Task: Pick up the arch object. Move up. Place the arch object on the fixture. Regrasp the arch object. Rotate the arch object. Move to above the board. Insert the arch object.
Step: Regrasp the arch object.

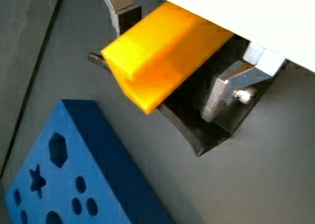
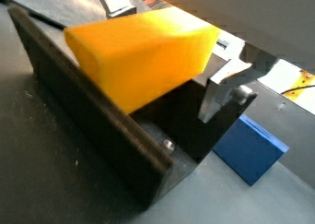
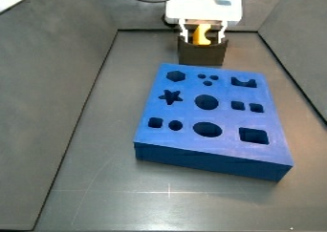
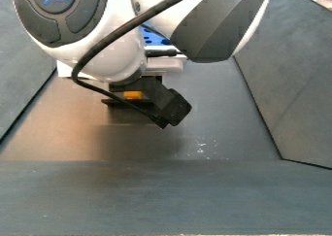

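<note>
— Yellow-orange and big in the picture, the arch object point(image 1: 160, 57) is closest to the wrist camera. What is around it?

— Silver fingers point(image 1: 231, 91) stand on both sides of it, but the gripper point(image 1: 172, 53) is open, not closed on the block. Beneath it sits the dark fixture point(image 1: 197, 126), and the blue board point(image 1: 74, 172) lies apart on the grey floor.

— And in a wrist view from the opposite side?

— The arch object point(image 2: 142, 57) rests in the top of the fixture point(image 2: 110, 135), touching its wall. One finger point(image 2: 226, 103) shows beside it. A corner of the board point(image 2: 252, 147) is near.

— What do the side views show?

— From far, the gripper point(image 3: 202, 31) is over the fixture point(image 3: 202, 54), just behind the board point(image 3: 211, 116). From close, the arm point(image 4: 130, 26) hides most of the scene; only a little orange point(image 4: 130, 87) and the fixture point(image 4: 162, 104) show under it.
</note>
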